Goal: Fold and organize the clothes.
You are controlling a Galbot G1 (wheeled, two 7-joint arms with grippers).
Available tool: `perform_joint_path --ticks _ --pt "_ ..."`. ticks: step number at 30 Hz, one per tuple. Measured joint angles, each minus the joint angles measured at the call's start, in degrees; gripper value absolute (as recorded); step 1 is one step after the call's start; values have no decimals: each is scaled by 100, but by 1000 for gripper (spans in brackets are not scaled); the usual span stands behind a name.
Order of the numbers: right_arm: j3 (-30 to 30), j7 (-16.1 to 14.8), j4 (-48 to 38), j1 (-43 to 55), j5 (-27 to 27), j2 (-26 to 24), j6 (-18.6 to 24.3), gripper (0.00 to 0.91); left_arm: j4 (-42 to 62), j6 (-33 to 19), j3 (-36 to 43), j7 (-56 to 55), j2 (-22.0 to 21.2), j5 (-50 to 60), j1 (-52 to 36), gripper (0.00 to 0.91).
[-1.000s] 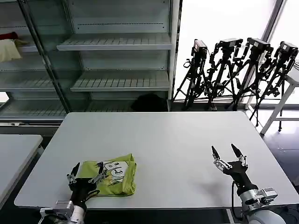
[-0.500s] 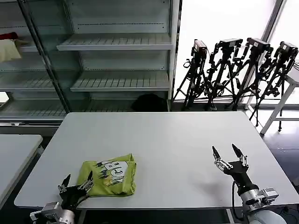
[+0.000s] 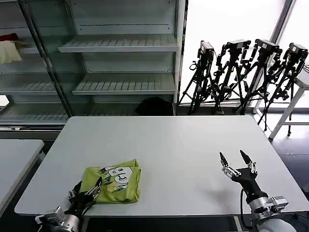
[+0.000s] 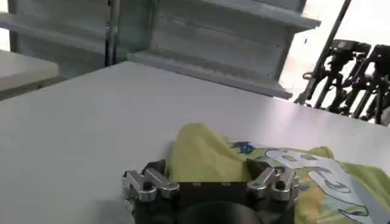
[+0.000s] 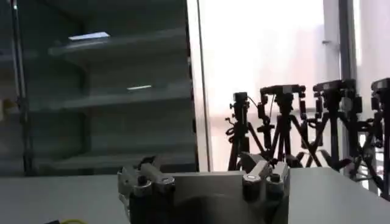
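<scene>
My right gripper stands spread and empty; my left is partly closed and closing. My left gripper [image 3: 86, 192], at the table's [image 3: 183, 145] near edge around seven o'clock, has come forward again after pulling back a moment ago and now touches the near-left corner of the folded lime-green shirt [image 3: 115, 180]. I judge the fold done, with tidying left. Farther out at four o'clock, my right gripper [image 3: 237, 162] has not moved.
</scene>
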Motion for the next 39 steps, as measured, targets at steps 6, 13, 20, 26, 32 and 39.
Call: perform_joint_path --ticks 6,13,20,26,32,39 --pt "-23 -2 14 18 -2 13 0 907 161 -127 -9 216 -2 -108 -50 10" --pt "4 -2 26 -20 -3 10 0 907 349 -271 9 404 6 -154 -105 0" --pt "-19 -1 37 10 -11 19 0 907 346 -452 28 452 52 -92 -39 0" --pt "-22 6 61 37 -12 6 0 907 231 -665 -81 356 186 63 39 0" --pt "-84 22 94 134 0 -25 -43 907 102 -785 -402 295 464 113 107 0" --pt "-192 17 129 239 -5 7 -61 907 80 -889 -1404 446 1096 274 211 0"
